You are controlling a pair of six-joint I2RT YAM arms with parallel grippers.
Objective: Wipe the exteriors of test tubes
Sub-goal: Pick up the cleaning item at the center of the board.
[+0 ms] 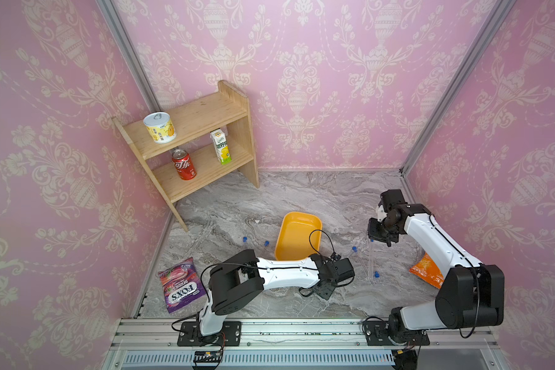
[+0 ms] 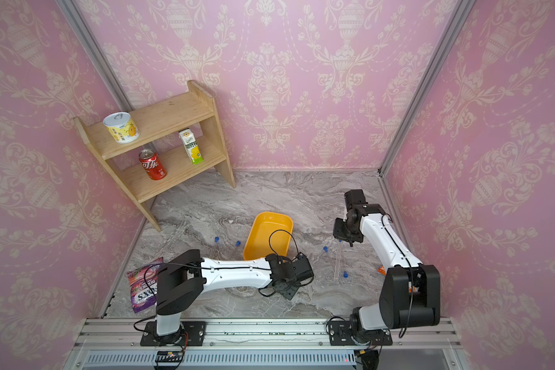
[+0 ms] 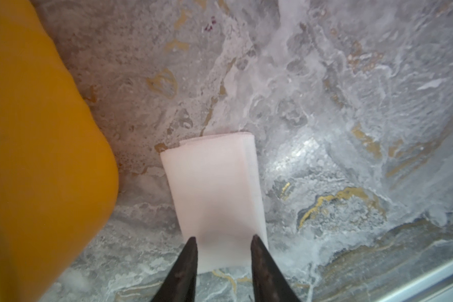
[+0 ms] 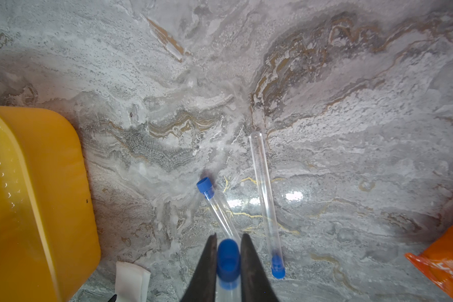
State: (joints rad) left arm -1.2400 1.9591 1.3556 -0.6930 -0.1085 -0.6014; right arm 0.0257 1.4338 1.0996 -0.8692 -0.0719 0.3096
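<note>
One purple candy bag [image 1: 181,285] lies at the far left of the marble table [image 1: 269,198]. Two test tubes [image 1: 244,239] lie beside each other just left of the yellow tray [image 1: 297,237], blue caps at their far ends. Near the tray's front corner the left gripper [image 3: 224,239] hangs over a folded white pad [image 3: 215,188], fingers partly apart with both tips above the pad's near end, clamping nothing; whether they touch it I cannot tell. Right of the tray two more test tubes [image 4: 264,196] lie close together, caps at opposite ends. Beside them the right gripper [image 4: 228,235] pinches the blue cap of a fifth test tube [image 4: 228,258], whose clear body runs toward the front from the fingers. An orange snack bag [image 1: 426,272] lies at the far right.
</note>
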